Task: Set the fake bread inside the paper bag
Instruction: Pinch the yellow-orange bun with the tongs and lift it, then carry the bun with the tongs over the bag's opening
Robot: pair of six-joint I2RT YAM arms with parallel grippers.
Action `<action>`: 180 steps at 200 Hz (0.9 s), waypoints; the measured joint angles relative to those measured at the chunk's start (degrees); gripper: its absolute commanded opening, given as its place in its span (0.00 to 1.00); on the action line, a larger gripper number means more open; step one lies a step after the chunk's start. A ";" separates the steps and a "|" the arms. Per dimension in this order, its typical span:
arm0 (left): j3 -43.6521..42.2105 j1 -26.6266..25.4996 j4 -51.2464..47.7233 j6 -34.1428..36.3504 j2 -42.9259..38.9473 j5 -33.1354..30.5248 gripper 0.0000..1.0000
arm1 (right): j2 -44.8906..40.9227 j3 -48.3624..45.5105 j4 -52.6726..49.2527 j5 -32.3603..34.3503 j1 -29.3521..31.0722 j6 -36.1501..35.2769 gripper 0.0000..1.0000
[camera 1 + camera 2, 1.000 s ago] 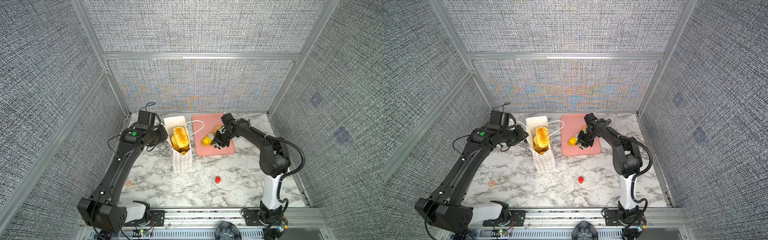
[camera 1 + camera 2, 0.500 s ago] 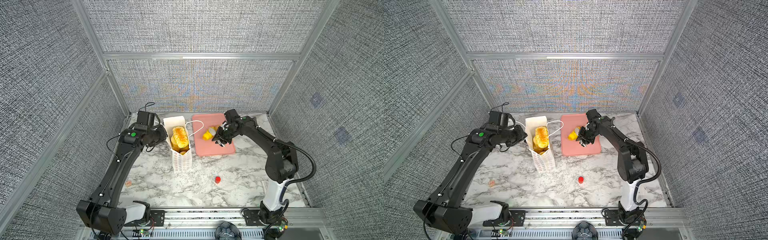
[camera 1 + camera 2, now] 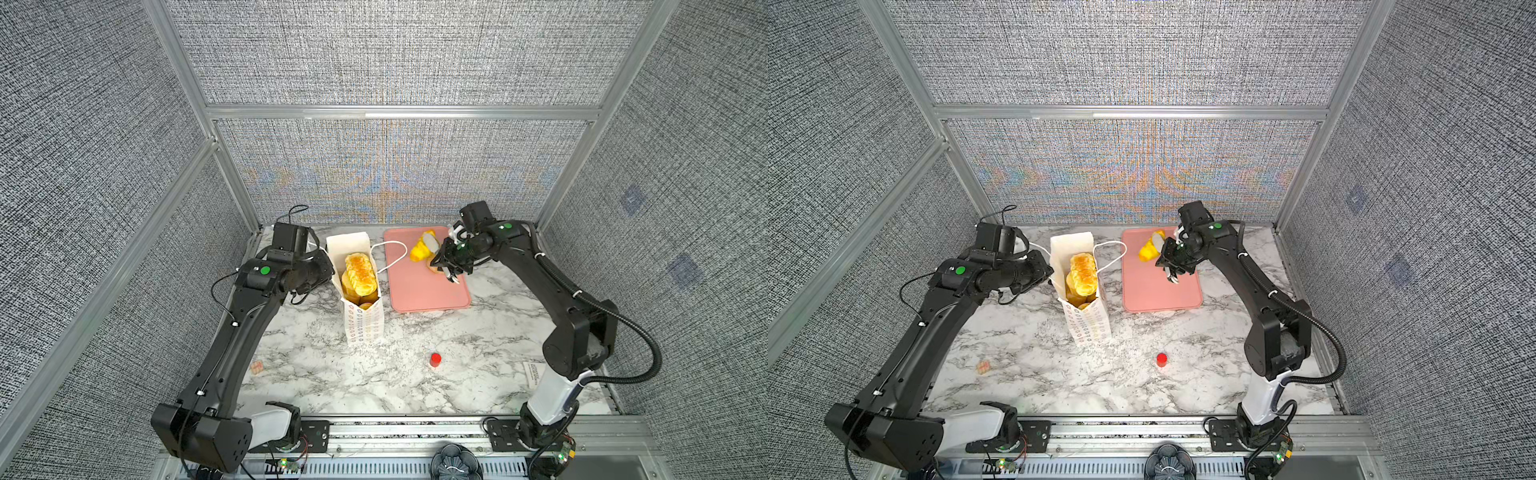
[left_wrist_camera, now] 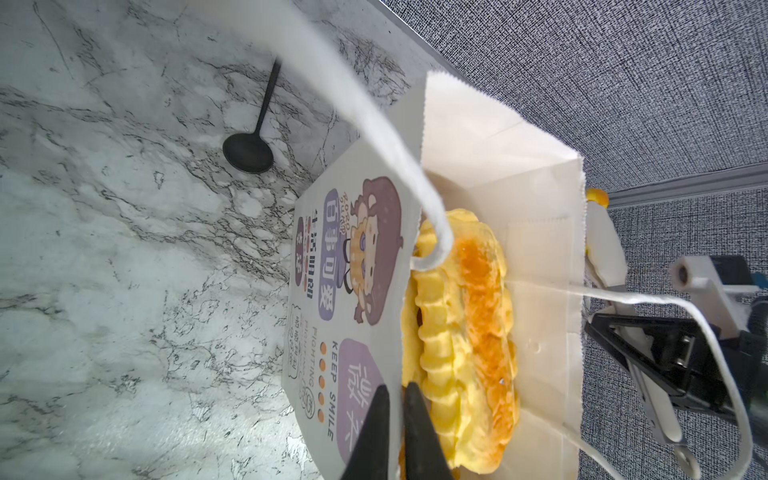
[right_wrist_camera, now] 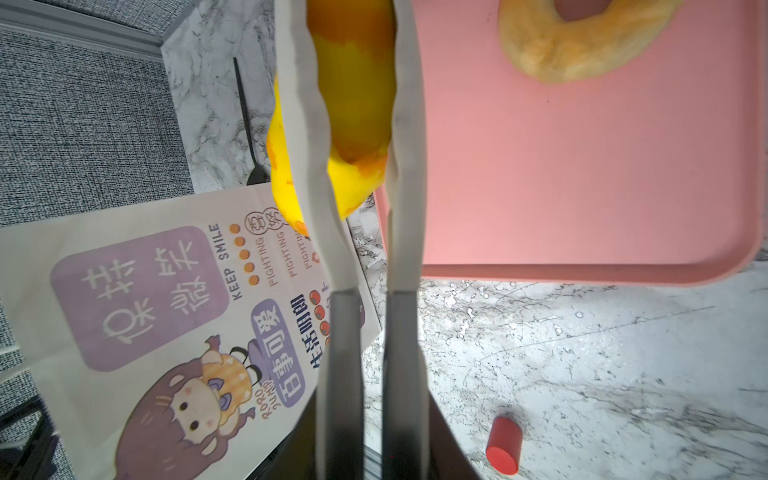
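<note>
Black-fingered, my left end effector (image 4: 397, 399) seemed pinched on the rim of the paper bag (image 3: 361, 324), which stood on the worktop (image 3: 316, 374) holding fake bread (image 3: 359, 268). Over the pink tray (image 3: 424, 291), my right end effector (image 3: 430, 245) clenched a yellow roll (image 5: 353, 83).

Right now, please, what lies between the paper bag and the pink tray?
Only the white cord handle of the paper bag, looping onto the pink tray; both top views show it.
</note>
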 measured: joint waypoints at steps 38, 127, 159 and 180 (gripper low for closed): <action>0.02 0.02 -0.07 0.00 0.15 0.02 0.11 | -2.12 2.73 -1.42 2.10 0.33 -1.62 0.28; 0.44 0.02 -0.90 0.04 0.55 0.04 0.11 | -6.93 11.04 -3.78 7.10 2.08 -5.49 0.28; 0.55 0.02 -0.94 0.02 0.72 0.13 0.10 | -8.81 12.81 -3.61 8.87 5.49 -8.41 0.29; 0.76 0.02 -0.94 0.00 0.85 0.31 0.10 | -9.62 14.27 -3.56 10.23 8.26 -10.80 0.29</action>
